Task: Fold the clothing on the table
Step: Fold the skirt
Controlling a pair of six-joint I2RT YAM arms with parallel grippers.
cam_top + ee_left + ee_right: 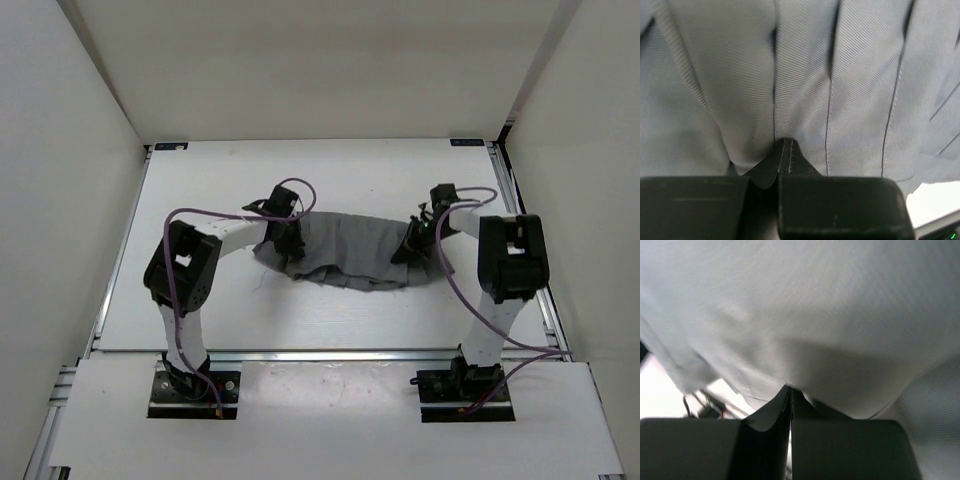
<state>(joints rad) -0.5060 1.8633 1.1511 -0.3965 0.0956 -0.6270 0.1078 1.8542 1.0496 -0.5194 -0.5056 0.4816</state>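
Note:
The clothing (348, 250), a mid-grey pleated garment, lies stretched across the middle of the white table (220, 170) between my two arms. My left gripper (284, 240) is shut on its left end. In the left wrist view pleated grey fabric (805, 75) fills the frame and a stitched fold of it is pinched at the left gripper (785, 150). My right gripper (418, 246) is shut on the right end. In the right wrist view pale fabric (810, 305) drapes over the right gripper (790, 397), whose jaws stand closed on an edge of it.
White walls enclose the table on three sides. Aluminium rails (520, 230) run along its edges. Purple cables (190, 215) loop over both arms. The arm bases (195, 385) sit at the near edge.

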